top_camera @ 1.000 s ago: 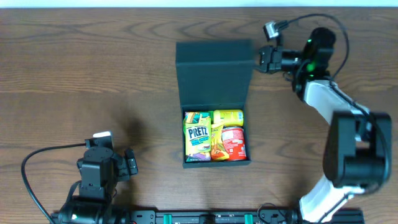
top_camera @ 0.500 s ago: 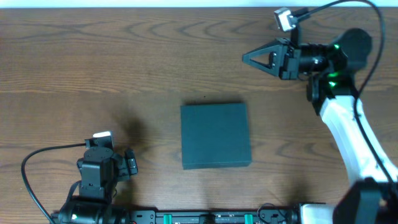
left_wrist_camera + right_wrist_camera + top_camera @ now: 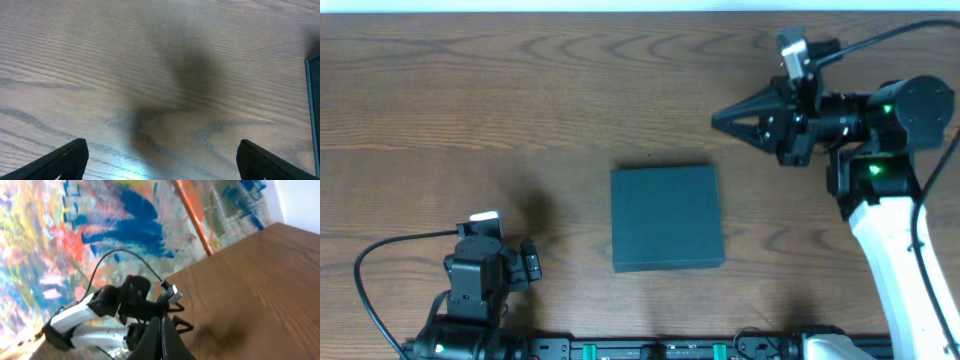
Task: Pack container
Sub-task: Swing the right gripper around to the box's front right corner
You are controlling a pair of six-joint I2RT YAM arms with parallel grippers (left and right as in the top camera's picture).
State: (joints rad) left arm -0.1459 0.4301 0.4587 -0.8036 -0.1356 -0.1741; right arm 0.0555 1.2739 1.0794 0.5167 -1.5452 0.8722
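Lying shut: matte square cardboard container [image 3: 667,218]

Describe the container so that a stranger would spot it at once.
Start from the brown wooden table. Near its middle, between the left arm and the right arm, lies the container. It is the only box there: flat, square, matte dark teal-grey, lid shut.

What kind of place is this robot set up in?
Probably a robotics lab or studio workspace: a cabled left arm and right arm work at a wood-grain table holding a closed teal-grey box, and a wall covered in bright abstract painting stands behind.
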